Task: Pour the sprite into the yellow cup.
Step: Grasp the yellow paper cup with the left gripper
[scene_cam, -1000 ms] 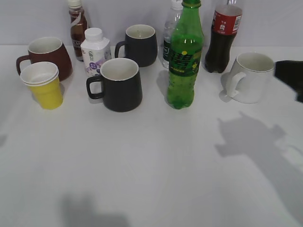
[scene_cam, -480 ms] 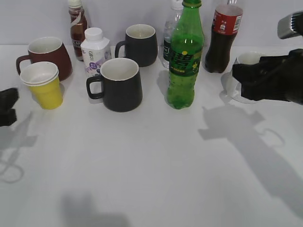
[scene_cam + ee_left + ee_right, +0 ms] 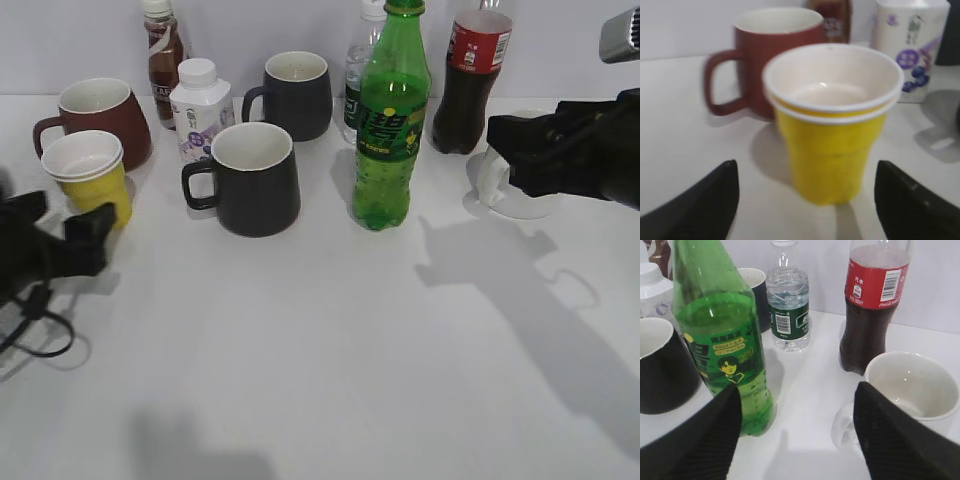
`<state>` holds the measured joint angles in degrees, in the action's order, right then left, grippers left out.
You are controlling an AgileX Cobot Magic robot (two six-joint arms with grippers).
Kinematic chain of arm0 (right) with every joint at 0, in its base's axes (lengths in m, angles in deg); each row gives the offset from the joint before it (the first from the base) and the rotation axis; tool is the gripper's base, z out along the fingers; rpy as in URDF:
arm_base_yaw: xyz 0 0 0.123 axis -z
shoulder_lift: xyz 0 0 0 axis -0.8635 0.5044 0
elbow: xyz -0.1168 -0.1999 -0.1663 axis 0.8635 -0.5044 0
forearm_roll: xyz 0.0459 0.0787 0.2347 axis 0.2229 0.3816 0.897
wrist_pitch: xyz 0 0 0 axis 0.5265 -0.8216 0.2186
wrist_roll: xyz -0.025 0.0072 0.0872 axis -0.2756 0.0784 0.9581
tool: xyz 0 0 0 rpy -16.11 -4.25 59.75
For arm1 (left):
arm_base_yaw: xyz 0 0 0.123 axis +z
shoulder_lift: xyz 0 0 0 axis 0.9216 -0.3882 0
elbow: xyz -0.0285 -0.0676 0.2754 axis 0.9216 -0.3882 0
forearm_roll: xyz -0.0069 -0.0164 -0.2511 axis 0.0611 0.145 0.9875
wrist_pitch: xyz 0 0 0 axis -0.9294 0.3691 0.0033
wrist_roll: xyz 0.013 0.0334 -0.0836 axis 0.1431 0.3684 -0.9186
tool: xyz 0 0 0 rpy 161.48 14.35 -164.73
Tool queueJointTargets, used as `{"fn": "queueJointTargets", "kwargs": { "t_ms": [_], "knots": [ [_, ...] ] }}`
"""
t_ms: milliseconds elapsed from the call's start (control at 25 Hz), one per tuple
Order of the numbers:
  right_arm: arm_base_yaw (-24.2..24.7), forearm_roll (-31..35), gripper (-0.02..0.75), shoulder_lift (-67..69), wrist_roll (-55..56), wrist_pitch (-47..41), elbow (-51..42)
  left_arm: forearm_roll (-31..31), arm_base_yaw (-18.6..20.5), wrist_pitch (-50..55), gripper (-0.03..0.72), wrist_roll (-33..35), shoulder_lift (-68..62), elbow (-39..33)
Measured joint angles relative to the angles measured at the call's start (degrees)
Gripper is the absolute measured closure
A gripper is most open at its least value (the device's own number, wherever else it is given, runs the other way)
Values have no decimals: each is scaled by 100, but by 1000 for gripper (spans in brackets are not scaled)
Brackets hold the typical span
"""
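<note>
The sprite [image 3: 391,120] stands upright toward the back edge of the bench [image 3: 330,360], right of the middle, cap on, with nothing touching it. Behind it are a water bottle [image 3: 787,300] and a cola bottle [image 3: 472,80]. To its left sits a black mug [image 3: 252,180], with a second dark mug [image 3: 295,95] behind that one.

The right gripper [image 3: 515,150] hangs near the right edge, in front of a white mug [image 3: 910,390], jaws spread wide and empty. In the right wrist view the sprite stands ahead by the left finger [image 3: 705,435], well short of the gap.

The yellow cup [image 3: 88,180] stands upright by the left edge, in front of a red mug [image 3: 772,55]. It looks like two cups nested, though the blur makes that uncertain. A white carton [image 3: 200,110] and a brown bottle [image 3: 163,60] stand farther back. The left gripper [image 3: 805,200] sits low just in front of the cup, jaws spread, its fingers to either side and apart from the cup's walls.
</note>
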<state>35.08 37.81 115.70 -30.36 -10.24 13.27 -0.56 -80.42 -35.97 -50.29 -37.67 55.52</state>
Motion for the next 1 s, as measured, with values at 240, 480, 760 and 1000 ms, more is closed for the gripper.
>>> {"fn": "queueJointTargets", "kwargs": {
  "t_ms": [240, 480, 760, 1000],
  "knots": [
    [0, 0, 204, 0, 6, 5, 0, -106, 1, -13, 45, -38, -545, 698],
    [0, -194, 203, 0, 11, 5, 0, -114, 7, 364, 90, -38, -834, 1298],
    [0, -442, 204, 0, 28, 5, 0, -138, 7, 611, 215, -38, -1081, 1763],
    [0, -1741, 204, 149, 1025, 55, 200, -138, 7, 678, 298, -38, -933, 1641]
  ]
}}
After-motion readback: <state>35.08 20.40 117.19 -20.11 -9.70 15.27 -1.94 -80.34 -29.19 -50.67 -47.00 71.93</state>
